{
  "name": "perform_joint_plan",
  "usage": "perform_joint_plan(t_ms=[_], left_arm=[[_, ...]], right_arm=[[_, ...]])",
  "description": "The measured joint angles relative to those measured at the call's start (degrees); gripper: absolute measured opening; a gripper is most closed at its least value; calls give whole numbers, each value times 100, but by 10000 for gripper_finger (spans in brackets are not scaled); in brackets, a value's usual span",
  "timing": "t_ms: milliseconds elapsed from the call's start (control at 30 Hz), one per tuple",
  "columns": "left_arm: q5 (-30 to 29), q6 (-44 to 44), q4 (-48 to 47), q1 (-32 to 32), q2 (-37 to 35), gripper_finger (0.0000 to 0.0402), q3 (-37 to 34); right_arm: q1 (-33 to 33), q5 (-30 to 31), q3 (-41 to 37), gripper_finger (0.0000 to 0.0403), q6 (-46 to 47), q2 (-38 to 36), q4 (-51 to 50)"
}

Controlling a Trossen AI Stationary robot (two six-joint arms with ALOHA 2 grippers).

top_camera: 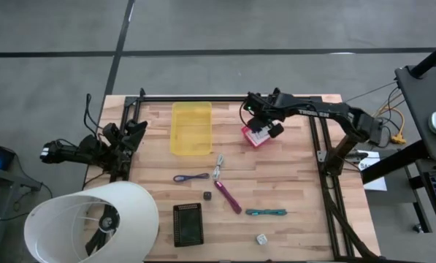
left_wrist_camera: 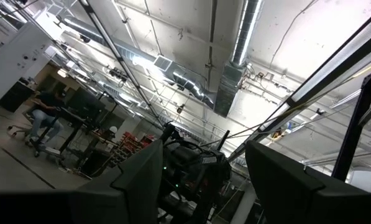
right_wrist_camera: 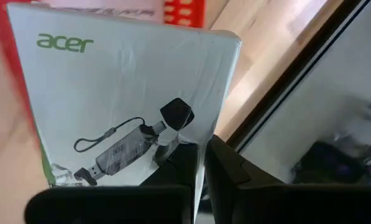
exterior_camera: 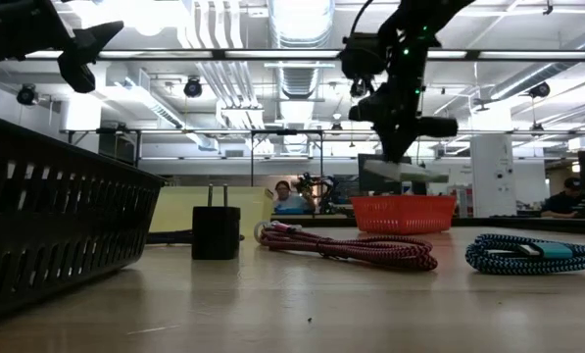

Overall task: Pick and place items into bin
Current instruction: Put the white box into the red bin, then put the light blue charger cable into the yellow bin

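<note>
— Holding anything with our right gripper (right_wrist_camera: 197, 163)?
— Yes: its jaws are nearly closed, pinching the edge of a white packet (right_wrist_camera: 126, 99) over the red basket (top_camera: 253, 137).
— And our left gripper (left_wrist_camera: 201, 180)?
— Parked off the table's left edge, jaws spread wide, empty. Cords and small items lie on the table (top_camera: 298, 190).

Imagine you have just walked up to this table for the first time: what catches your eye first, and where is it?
The right gripper hangs above the small red basket at the table's far side, shut on a white printed packet. A yellow bin lies left of it, and bundled cords and small items are scattered on the wood nearer the front. The left gripper waits at the table's left edge.
</note>
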Motion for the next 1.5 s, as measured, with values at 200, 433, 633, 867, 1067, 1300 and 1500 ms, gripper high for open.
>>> perform_joint_plan(t_ms=[200,433,633,867,1067,1300,1500], left_arm=[[-11,0,0,0,0,215,0],[-13,0,-2,0,0,215,0],[-13,2,-2,0,0,215,0],[-13,2,-2,0,0,215,0],[-13,2,-2,0,0,215,0],[-13,2,-2,1,0,215,0],[-13,2,-2,1,0,215,0]], right_arm=[[-32,-3,0,11,-767,244,71],[-83,-343,-4,11,-711,351,166],[-81,-457,-4,12,-753,350,224],[-94,-457,-4,13,-741,350,214],[-94,-455,-4,16,-691,350,202],[-92,-455,-4,62,-622,350,196],[-92,-452,-4,99,-622,348,189]])
